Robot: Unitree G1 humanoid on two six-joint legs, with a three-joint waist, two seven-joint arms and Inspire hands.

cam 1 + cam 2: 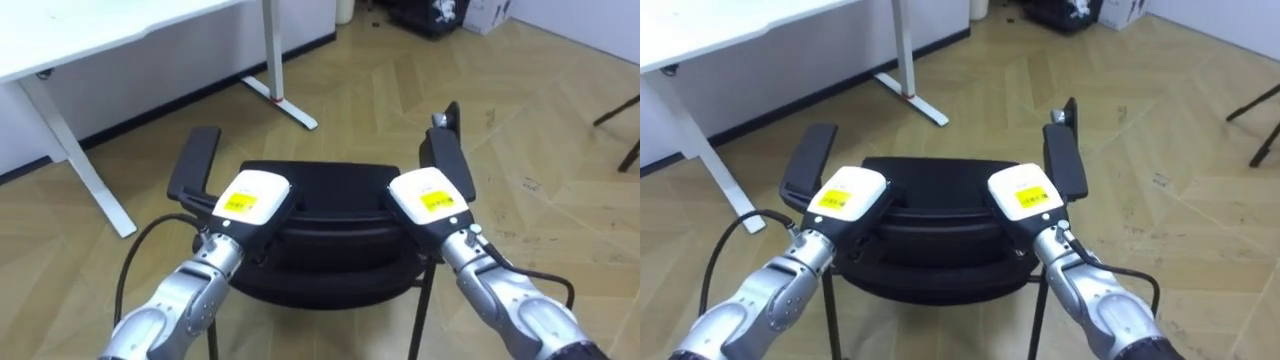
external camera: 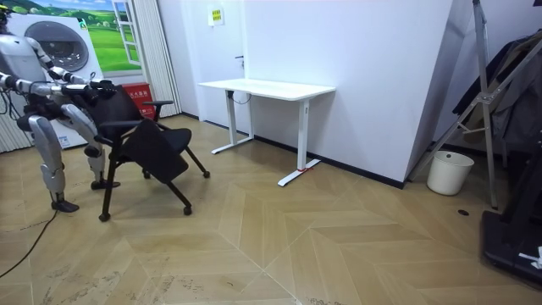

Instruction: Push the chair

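You are looking at a chair (image 1: 320,215) whose back and seat read as matt black, with armrest pads in a dull, smooth black plastic. The backs of your left hand (image 1: 250,200) and right hand (image 1: 430,195) are glossy white plastic shells, each with a yellow label stuck on. The floor (image 1: 400,90) is wood laid in chevrons with a soft sheen. The desk (image 1: 100,35) has a smooth white top on white painted metal legs.

Head eyes down, close – room view far, sideways.
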